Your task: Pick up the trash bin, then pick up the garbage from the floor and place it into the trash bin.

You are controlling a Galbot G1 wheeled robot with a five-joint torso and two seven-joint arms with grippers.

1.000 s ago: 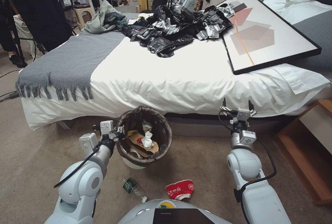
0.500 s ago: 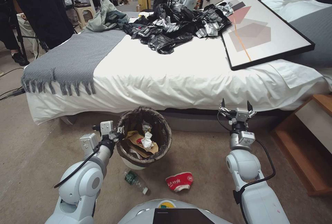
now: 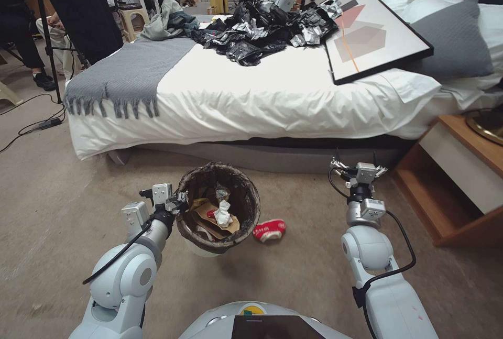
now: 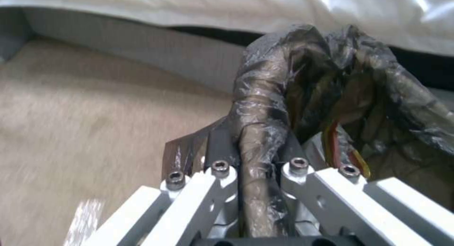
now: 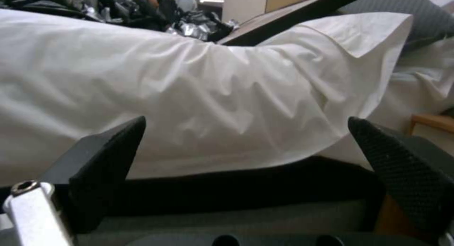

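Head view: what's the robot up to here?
The left tool is clamped on the rim of the small round white plastic trash bin with the dark bag liner, holding it beside the bed. The right tool hangs open and empty. A crushed red-and-white paper cup lies on the carpet beside the bin.
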